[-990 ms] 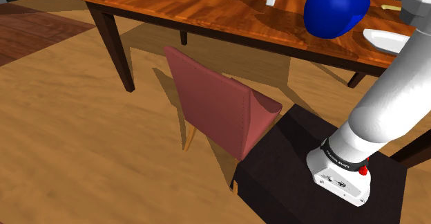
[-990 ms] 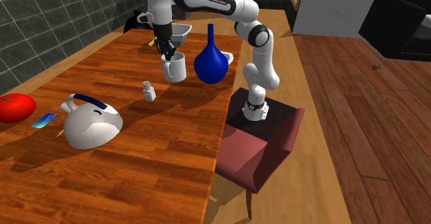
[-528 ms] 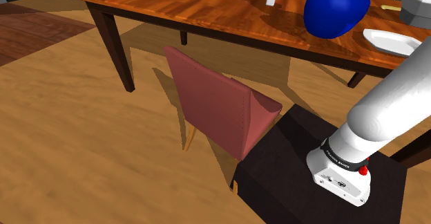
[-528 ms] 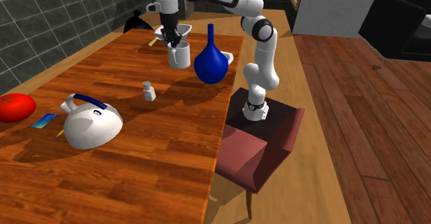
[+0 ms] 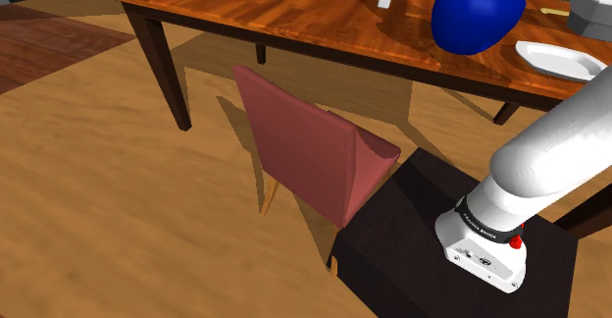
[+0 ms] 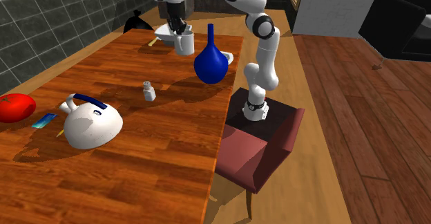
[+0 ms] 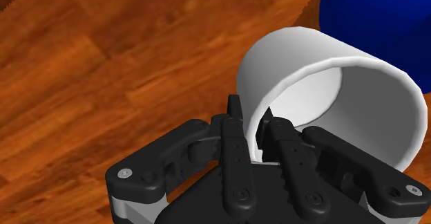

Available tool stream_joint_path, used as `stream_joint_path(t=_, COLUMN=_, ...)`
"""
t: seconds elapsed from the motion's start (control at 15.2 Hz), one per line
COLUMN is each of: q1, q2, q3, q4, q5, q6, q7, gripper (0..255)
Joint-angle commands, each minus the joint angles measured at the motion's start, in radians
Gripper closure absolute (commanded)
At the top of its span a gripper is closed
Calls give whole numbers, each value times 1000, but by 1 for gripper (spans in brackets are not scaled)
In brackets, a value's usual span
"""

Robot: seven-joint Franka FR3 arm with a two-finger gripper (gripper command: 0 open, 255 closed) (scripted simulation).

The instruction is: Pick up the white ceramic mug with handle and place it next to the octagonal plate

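White mug (image 6: 184, 45) hangs over the wood surface (image 6: 138, 153), its wall pinched by the fingers (image 7: 235, 131), one inside and one outside. Blue vase (image 6: 210, 62) sits just beside it. Arm (image 6: 266, 50) arches high overhead, hand pointing down.

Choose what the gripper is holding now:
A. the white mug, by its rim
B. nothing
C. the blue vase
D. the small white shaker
A: in the wrist view the gripper is shut on the wall of the white mug, one finger inside and one outside.
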Motion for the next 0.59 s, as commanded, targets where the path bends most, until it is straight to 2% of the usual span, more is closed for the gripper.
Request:
stream_joint_path(t=0.0, q1=-19, q2=-19, q3=-23, q4=0, q5=-10, q6=-19, q7=-46, gripper=255)
stream_joint_path(t=0.53, q1=-110, q2=7, q3=-156, q4=100, q5=0, q6=-100, q7=-267, gripper=255)
